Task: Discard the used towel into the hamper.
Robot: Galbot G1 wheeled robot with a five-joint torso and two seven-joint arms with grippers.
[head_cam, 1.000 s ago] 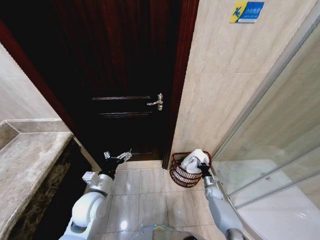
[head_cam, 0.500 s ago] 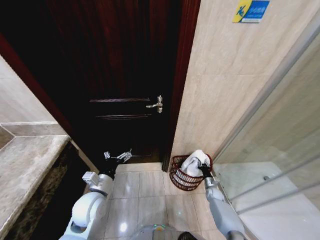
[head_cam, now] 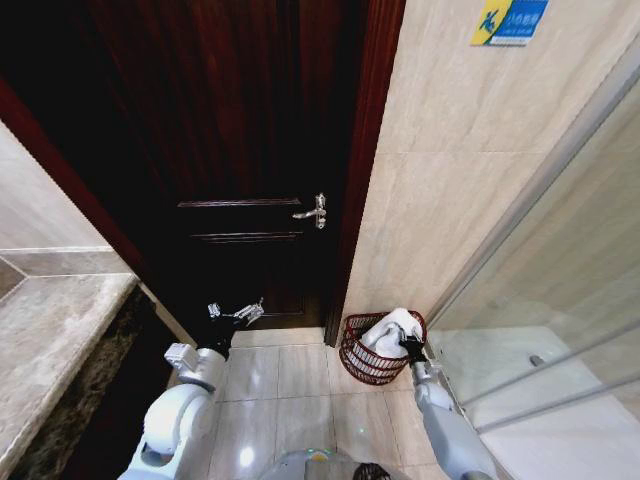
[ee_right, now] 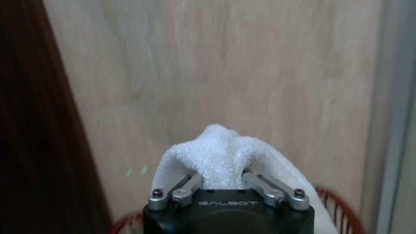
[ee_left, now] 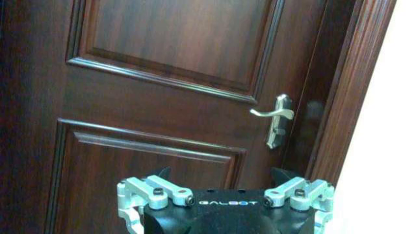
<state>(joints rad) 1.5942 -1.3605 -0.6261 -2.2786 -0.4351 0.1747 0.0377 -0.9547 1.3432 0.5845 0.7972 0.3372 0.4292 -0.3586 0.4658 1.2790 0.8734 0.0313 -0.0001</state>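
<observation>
- The hamper (head_cam: pixel 378 350), a dark red-brown wire basket, stands on the tiled floor (head_cam: pixel 300 375) in the corner between the door frame and the beige wall, just beside the glass shower partition (head_cam: pixel 560 330).
- The towel (head_cam: pixel 388 330), white and bunched, sits over the hamper's open mouth; its lower folds appear to lie inside the rim while its peak rises above it.
- The right pincer (head_cam: pixel 408 343) is at the hamper's rim, its jaws closed on a fold of the towel. In the right wrist view the towel (ee_right: pixel 224 151) bulges up between the two fingers (ee_right: pixel 188 187), with the red rim of the hamper (ee_right: pixel 338 204) below (grip plainly not released).
- The left pincer (head_cam: pixel 236 312) is held out low in front of the dark wooden door (head_cam: pixel 250 150), jaws spread wide and holding nothing; the left wrist view shows it (ee_left: pixel 227 197) facing the door handle (ee_left: pixel 276 119), idle.
- Assessment: carriage to the hamper is done and the towel is positioned over, and partly in, the basket.
- Outstanding: release of the towel so that it settles fully inside. Whether it would drop clear of the rim cannot be judged from here.
</observation>
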